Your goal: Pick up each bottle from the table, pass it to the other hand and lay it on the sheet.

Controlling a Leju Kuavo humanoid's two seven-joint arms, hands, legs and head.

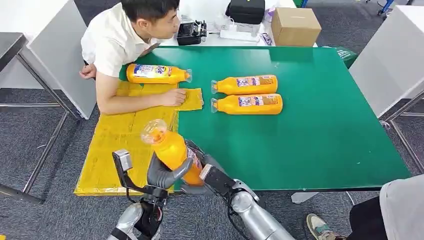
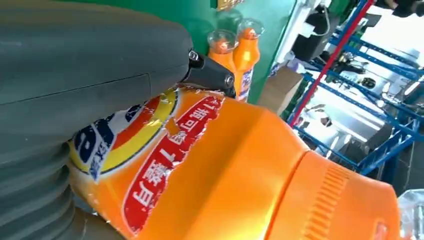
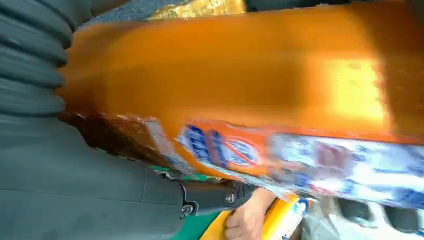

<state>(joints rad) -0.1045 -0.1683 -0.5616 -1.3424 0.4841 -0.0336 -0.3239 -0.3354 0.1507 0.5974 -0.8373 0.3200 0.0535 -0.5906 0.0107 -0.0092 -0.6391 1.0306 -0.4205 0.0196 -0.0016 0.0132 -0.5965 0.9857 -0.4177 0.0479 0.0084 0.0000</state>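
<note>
Both hands on one orange bottle [image 1: 171, 148] at near edge of green table [image 1: 325, 125], bottle tilted, clear cap up and to the far left. Left hand [image 1: 165, 175] fingers wrapped around its lower body; right hand [image 1: 200, 172] fingers open against the base side. Yellow sheet [image 1: 120, 140] on the left, hanging off table edge. One bottle [image 1: 157, 74] lies at sheet's far end. Two more bottles [image 1: 247, 85] [image 1: 248, 104] lie side by side mid-table, caps left. Person's hand [image 1: 175, 97] rests flat on sheet. Cardboard box [image 1: 295, 26] on the far table.
</note>
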